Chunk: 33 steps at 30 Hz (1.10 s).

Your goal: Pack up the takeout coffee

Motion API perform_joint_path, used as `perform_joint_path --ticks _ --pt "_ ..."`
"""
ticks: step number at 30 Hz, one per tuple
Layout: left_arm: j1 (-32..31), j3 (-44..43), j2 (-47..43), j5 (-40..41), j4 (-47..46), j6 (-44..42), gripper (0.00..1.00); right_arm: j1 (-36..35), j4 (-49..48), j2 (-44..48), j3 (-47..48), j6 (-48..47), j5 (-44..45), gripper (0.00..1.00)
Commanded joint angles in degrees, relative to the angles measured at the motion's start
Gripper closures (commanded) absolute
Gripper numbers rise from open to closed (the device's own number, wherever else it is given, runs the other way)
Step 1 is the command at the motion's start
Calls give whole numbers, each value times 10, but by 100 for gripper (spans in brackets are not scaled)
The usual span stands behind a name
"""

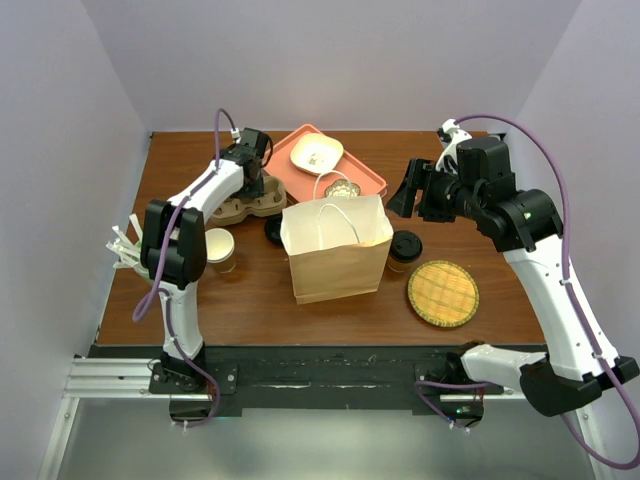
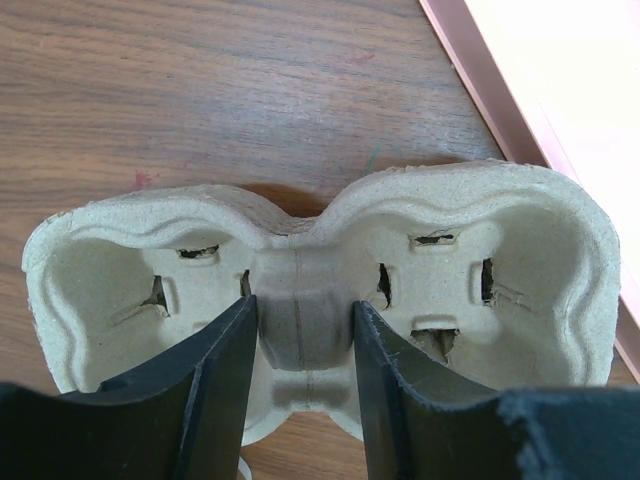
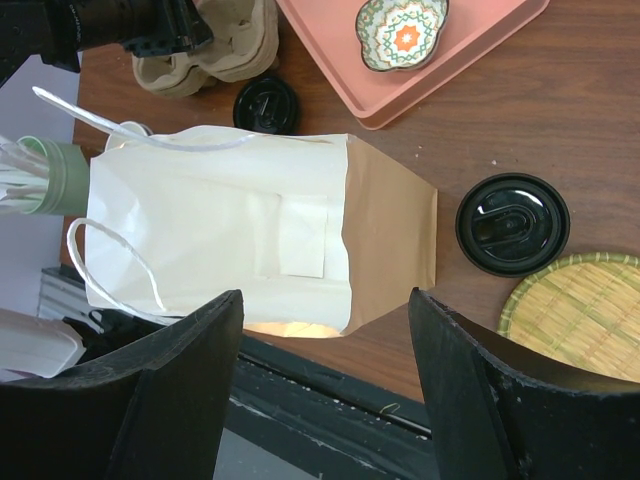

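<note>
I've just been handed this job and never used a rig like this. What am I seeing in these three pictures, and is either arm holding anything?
These are two robot arms bolted at the table's near edge. The overhead picture looks down from behind them; the other two come from cameras on each wrist.

On the wooden table: an open paper bag, the takeout coffee with its black lid just right of it, a lidless cup, a loose black lid, a pulp cup carrier, a pink tray with small dishes, and a woven coaster.

The left end effector straddles the carrier's centre ridge, fingers either side; whether it grips is unclear. The right end effector hangs open to the right of the bag, holding nothing.
</note>
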<state>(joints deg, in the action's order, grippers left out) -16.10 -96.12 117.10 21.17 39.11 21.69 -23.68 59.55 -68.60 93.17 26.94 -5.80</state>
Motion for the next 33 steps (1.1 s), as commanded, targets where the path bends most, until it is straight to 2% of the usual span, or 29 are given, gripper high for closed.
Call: perform_joint_path --ticks 1,6,9,14,18,33 --pt "9 -10 -32 -2 3 -3 56 -2 -6 8 9 -10 -15 29" --pt "9 -14 -35 3 4 -7 49 -2 -5 11 6 -13 -15 29" --pt "9 -18 -36 5 5 -7 53 -2 -6 12 4 -14 -16 29" --pt "9 -26 -35 -2 9 -10 51 -1 -7 10 3 -13 -18 29" --pt "9 -35 -34 -3 14 -14 56 -2 -6 10 2 -13 -18 29" --pt "9 -107 -26 3 87 -25 58 -1 -12 8 2 -8 -24 28"
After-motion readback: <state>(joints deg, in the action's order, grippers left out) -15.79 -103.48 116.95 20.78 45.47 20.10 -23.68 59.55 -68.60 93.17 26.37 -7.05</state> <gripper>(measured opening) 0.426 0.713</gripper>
